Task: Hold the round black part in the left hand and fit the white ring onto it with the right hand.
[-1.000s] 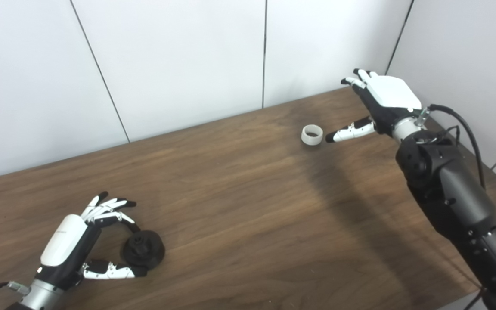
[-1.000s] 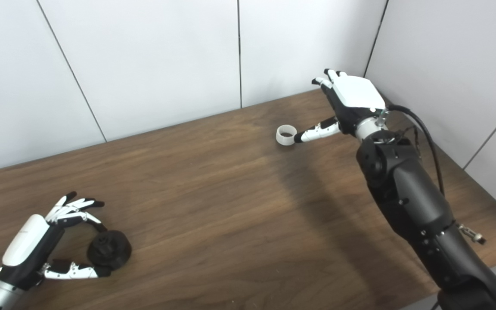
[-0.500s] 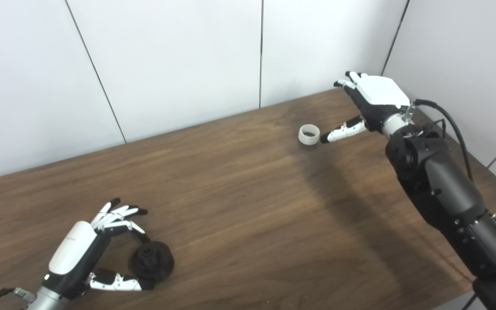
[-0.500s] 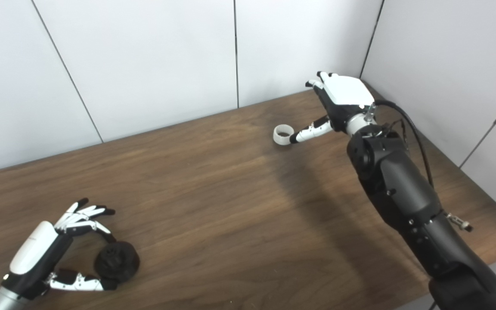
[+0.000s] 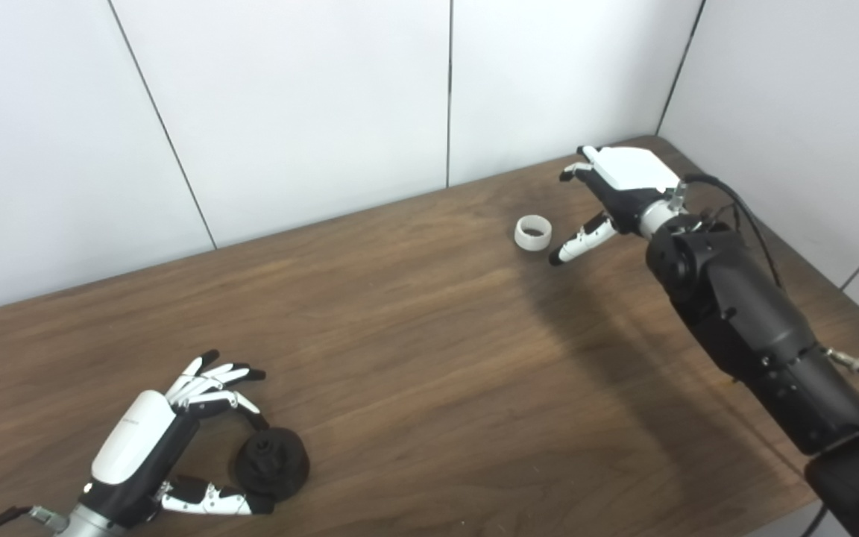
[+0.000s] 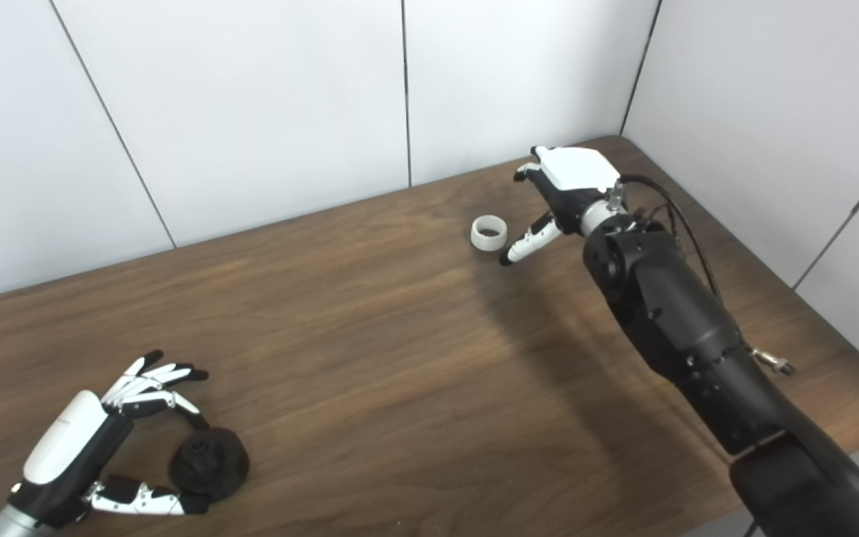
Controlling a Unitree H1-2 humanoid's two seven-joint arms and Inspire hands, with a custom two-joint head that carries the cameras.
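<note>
A: Where do we see the white ring (image 5: 532, 233)?

B: On the wooden table (image 5: 414, 350), just beside the spread right hand (image 5: 612, 195).

A: And the round black part (image 5: 272, 464)?

B: Between the left hand (image 5: 168, 440) fingers, seemingly cupped, not lifted.

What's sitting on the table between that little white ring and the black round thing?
Nothing: only bare wooden table separates the white ring from the round black part, clearest in the left eye view.

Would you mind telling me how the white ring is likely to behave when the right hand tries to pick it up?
The white ring looks rigid, small and thin-walled, so probably light. It lies flat, opening up, so it should slide on the smooth table rather than roll. The open right hand may nudge it away.
</note>
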